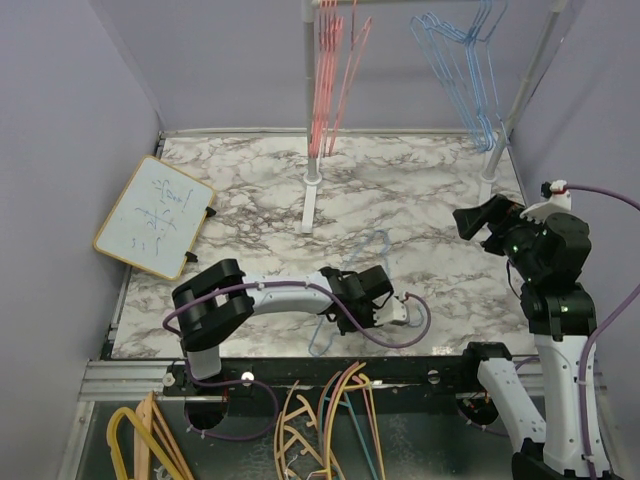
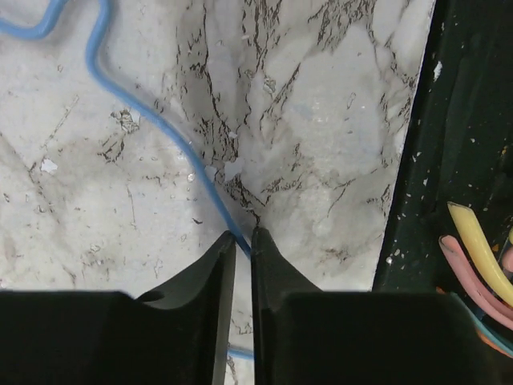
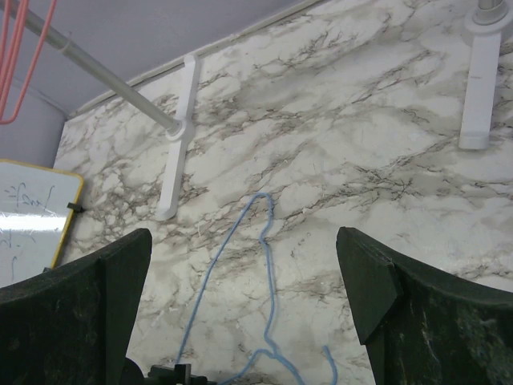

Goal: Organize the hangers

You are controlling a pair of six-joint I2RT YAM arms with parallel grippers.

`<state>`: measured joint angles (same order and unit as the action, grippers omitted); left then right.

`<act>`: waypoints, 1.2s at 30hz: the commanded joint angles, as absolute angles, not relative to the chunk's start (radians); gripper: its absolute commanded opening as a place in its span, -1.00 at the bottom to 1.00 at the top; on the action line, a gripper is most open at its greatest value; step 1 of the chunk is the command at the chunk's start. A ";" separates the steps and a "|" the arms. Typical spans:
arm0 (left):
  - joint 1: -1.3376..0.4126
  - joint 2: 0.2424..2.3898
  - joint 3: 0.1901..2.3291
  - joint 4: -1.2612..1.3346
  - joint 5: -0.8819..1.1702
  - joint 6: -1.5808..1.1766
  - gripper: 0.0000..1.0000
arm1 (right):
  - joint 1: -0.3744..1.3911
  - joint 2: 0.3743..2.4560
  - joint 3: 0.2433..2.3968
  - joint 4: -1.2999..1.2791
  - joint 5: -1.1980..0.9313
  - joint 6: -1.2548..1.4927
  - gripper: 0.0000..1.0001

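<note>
The left gripper [image 2: 244,237] lies low over the marble table [image 1: 420,190] at the lower middle of the overhead view. Its fingers are pressed nearly together on the wire of the blue hanger [image 2: 160,129], which lies flat on the table with its hook pointing toward the right. The right gripper [image 3: 240,241] hangs at the right side with its fingers spread wide and nothing between them.

The grip looks like the weak point. Only the very fingertips catch the thin wire, so it may slip out on the lift. It may also swing in the pinch, leaving the hook at an angle that misses the rail. A lift with the wire still flat could scrape the fingertips along the marble.

The black rail [image 2: 465,120] along the table's near edge is just beside the gripper in the left wrist view. Beyond it lie thicker yellow and pink hangers [image 2: 478,245], so a pull toward that side could snag them or drag the wire off the edge.

The middle of the table is open. The white rack [image 1: 313,180] stands at the back, with red hangers [image 1: 335,80] at the upper middle and light blue hangers [image 1: 465,80] at the upper right. The whiteboard [image 1: 155,217] leans at the left, well apart from the gripper. The rack's feet and the raised right arm narrow the way to the light blue hangers.
</note>
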<state>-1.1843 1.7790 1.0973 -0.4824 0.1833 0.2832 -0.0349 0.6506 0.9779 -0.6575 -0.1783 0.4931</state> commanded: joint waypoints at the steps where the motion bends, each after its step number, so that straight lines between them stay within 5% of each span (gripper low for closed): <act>1: -1.195 1.848 1.083 -0.512 0.229 0.232 -1.00 | -0.039 0.627 0.955 -0.644 -0.181 0.496 1.00; 10: -1.169 1.876 1.167 -0.532 0.230 0.180 -1.00 | -0.040 0.594 0.914 -0.663 -0.205 0.511 1.00; 25: -0.840 1.939 1.525 -0.419 0.370 -0.183 -1.00 | -0.038 0.577 0.844 -0.637 -0.384 0.532 1.00; 36: -0.794 2.105 1.724 -0.358 0.353 -0.344 -1.00 | -0.039 0.642 0.607 -0.488 -0.735 0.592 1.00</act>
<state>-0.8051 2.0510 1.6527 -0.3901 0.3382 -0.2665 -0.0349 0.6388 0.6594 -0.5732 -0.5808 0.5564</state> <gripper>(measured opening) 0.029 0.998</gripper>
